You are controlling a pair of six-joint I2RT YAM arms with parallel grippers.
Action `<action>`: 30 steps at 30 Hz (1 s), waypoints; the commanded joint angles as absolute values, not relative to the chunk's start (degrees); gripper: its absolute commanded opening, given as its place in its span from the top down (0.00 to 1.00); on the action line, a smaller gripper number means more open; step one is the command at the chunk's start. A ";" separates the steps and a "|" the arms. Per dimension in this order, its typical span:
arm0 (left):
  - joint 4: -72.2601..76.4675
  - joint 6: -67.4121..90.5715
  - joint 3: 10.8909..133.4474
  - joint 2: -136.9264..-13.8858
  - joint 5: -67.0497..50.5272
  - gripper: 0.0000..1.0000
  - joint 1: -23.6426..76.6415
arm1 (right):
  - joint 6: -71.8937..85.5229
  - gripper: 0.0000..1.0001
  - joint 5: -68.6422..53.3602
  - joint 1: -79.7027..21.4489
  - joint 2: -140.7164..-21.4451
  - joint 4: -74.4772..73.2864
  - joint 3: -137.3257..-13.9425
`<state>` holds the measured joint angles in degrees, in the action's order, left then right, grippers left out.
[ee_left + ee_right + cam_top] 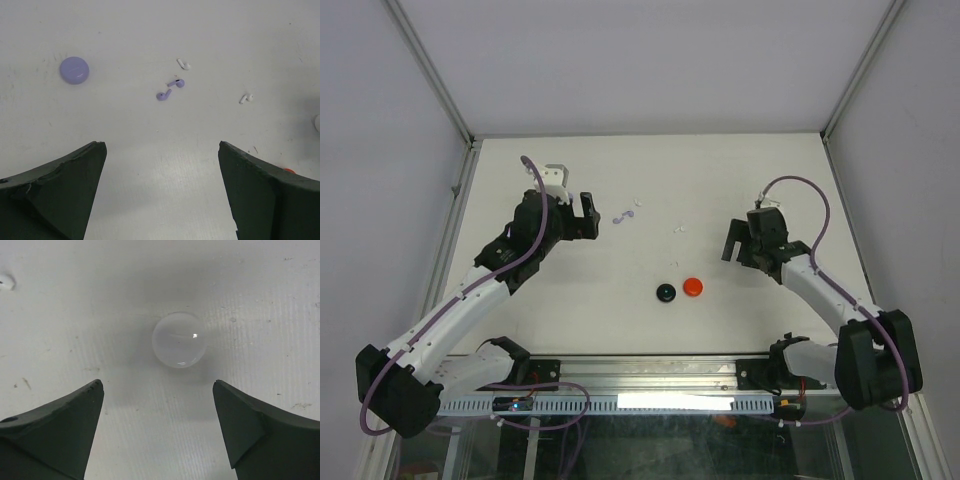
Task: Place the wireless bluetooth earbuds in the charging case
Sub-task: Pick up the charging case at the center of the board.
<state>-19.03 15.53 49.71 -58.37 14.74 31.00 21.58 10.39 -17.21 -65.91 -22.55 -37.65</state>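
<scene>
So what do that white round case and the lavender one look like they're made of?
White round case: likely glossy plastic, going by the sharp highlight on its domed lid. Lavender case: probably plastic too, but matte or satin, with even colour and no glint. Look alone can't confirm either.

one lavender case (74, 69), one white case (179, 339), one black case (666, 292), one red case (693, 287); two lavender earbuds (176, 83) (163, 95); two white earbuds (183, 64) (245, 98).
</scene>
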 commanded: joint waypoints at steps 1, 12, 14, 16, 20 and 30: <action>-16.27 14.77 49.67 -56.70 13.74 0.01 30.32 | 23.59 0.12 14.84 -16.33 -71.04 -21.20 -41.16; -16.28 14.76 49.60 -56.46 12.84 0.01 30.10 | 25.68 0.30 16.88 -15.27 -80.64 -17.12 -42.51; -16.26 14.81 49.57 -56.66 12.39 0.01 30.03 | 26.13 0.31 17.03 -15.13 -82.35 -16.97 -43.08; -16.26 14.81 49.57 -56.67 12.16 0.01 30.06 | 26.51 0.32 17.54 -15.05 -83.78 -16.77 -43.40; -16.26 14.92 49.57 -56.69 11.92 0.01 29.97 | 26.93 0.35 17.16 -15.07 -85.81 -15.89 -43.63; -15.88 16.31 50.46 -57.04 6.88 0.01 29.90 | 26.90 0.55 14.35 -15.78 -82.61 -16.55 -42.60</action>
